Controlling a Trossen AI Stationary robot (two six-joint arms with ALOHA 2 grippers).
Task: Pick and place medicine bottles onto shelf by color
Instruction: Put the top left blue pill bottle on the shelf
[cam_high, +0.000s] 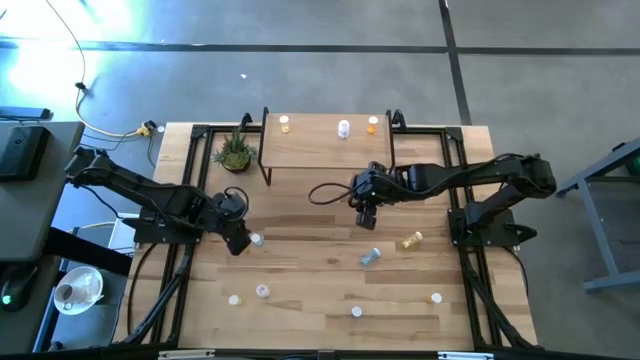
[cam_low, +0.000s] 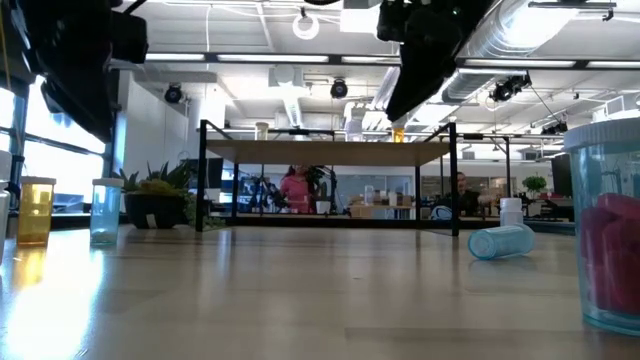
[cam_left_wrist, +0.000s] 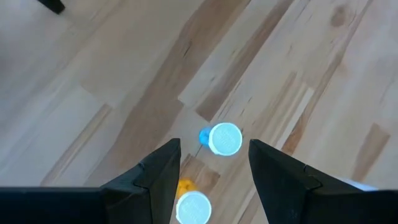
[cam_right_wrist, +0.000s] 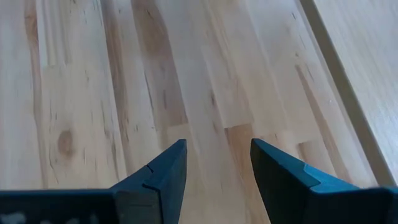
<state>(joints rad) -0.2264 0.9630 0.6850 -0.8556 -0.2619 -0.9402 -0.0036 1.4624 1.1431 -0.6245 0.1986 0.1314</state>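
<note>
My left gripper (cam_high: 240, 243) hangs open above the table's left half. In its wrist view, a blue bottle with a white cap (cam_left_wrist: 222, 138) stands upright on the table below the gap between the fingers. A yellow bottle (cam_left_wrist: 191, 205) stands beside it. My right gripper (cam_high: 365, 222) hangs open over bare boards just in front of the shelf (cam_high: 325, 150). Three bottles stand on the shelf: a yellow one (cam_high: 285, 124), a white one (cam_high: 344, 128) and an orange one (cam_high: 373, 125). A teal bottle (cam_high: 370, 256) and a yellow bottle (cam_high: 410, 241) lie on their sides near the right gripper.
A small potted plant (cam_high: 235, 152) stands left of the shelf. Several more bottles stand along the near part of the table, among them a white-capped one (cam_high: 262, 291) and a yellow one (cam_high: 436, 298). Black frame rails (cam_high: 190, 180) run along both sides.
</note>
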